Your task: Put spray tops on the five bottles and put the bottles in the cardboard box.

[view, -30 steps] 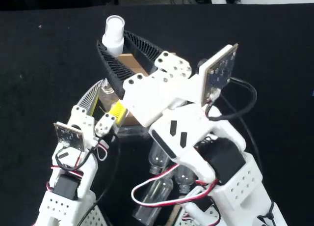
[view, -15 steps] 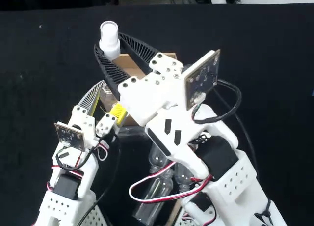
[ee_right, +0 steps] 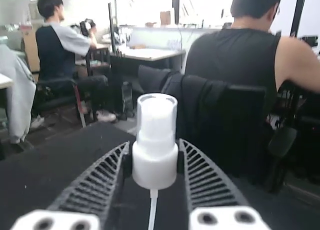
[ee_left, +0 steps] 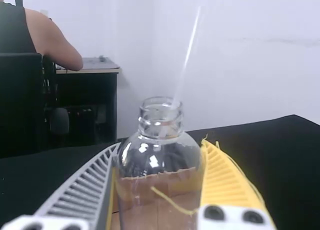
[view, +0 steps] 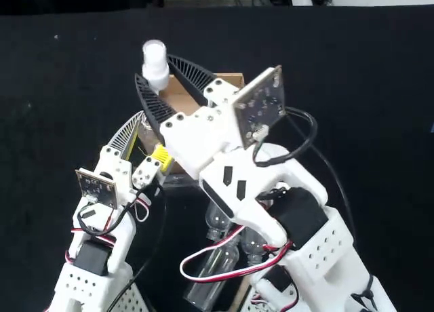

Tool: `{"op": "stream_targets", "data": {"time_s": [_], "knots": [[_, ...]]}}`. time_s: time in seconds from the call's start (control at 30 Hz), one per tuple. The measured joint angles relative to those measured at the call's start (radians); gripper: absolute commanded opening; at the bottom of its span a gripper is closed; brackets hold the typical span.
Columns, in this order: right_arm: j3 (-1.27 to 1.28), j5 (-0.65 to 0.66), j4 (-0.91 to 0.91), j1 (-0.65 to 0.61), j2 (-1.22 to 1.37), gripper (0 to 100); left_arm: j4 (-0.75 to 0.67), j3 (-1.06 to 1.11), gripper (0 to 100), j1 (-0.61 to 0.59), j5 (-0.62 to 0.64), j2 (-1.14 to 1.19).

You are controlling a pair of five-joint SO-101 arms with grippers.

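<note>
My left gripper [ee_left: 159, 177] is shut on a clear bottle [ee_left: 156, 162] with an open neck, held upright between a grey and a yellow finger; in the high view this bottle [view: 145, 131] sits just left of the cardboard box [view: 182, 98]. My right gripper [view: 166, 78] is opening around a white spray top [view: 155, 63], raised above and a little behind the bottle. In the right wrist view the spray top [ee_right: 155, 149] stands upright between the black fingers, its thin tube hanging down. Several more clear bottles [view: 218, 254] lie near the front, partly hidden by the right arm.
The table is covered in black cloth [view: 366, 88]. The right arm's white body [view: 271, 210] crosses the centre and hides much of the box. People sit at desks in the room behind, away from the table.
The right gripper with the spray top has swung slightly left, then back, while its wrist rotated and the arm shifted left. The left arm and its bottle have stayed put.
</note>
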Motion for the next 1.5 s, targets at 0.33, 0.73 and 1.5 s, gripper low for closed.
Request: {"op": "stream_targets", "data": {"time_s": [0.33,0.73,1.5], "knots": [[-0.002,0.000,0.069,-0.051,0.000,11.5,0.000,0.000,3,0.000,0.002,0.000],[-0.002,0.006,0.069,0.092,0.000,11.3,0.000,0.000,3,0.000,0.002,0.000],[0.614,0.006,-0.081,0.678,0.000,11.3,0.000,0.000,3,0.000,0.002,0.000]]}}
